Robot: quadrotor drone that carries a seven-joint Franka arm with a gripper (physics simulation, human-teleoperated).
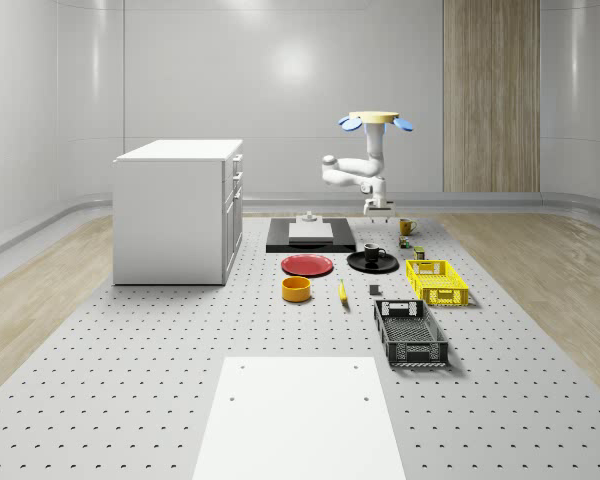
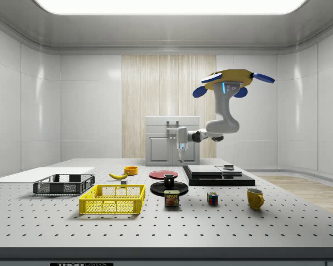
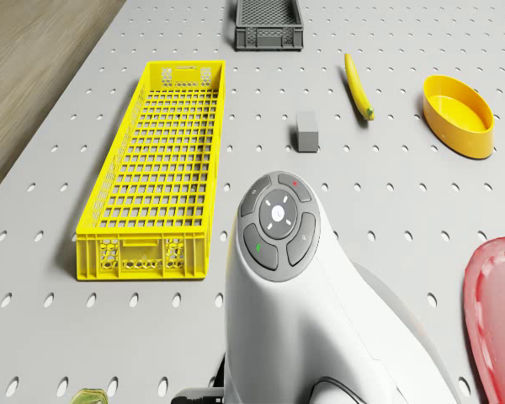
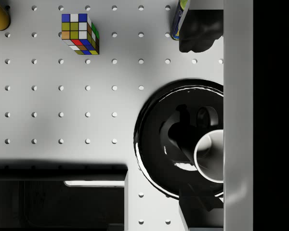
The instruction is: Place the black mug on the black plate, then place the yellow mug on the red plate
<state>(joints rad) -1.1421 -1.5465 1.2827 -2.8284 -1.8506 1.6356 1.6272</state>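
Black mug (image 1: 374, 252): we find it standing upright on the black plate (image 1: 360, 264), so we judge the first step done.
Yellow mug (image 2: 255, 198): it stands on the tabletop (image 1: 180, 350), well apart from the red plate (image 1: 307, 265), at the far side of the black plate in the whole-scene view.
Drone (image 1: 376, 121): it hovers above the far part of the tabletop, near the black plate.
Gripper (image 1: 378, 209): it hangs above the black plate, clear of the mug.
Jaws: they carry nothing; we cannot tell whether they are open or closed.
Step in hand: we judge it the move from the black mug to the yellow mug.
Next move: travel over the yellow mug, descend, and grasp its rim or wall.
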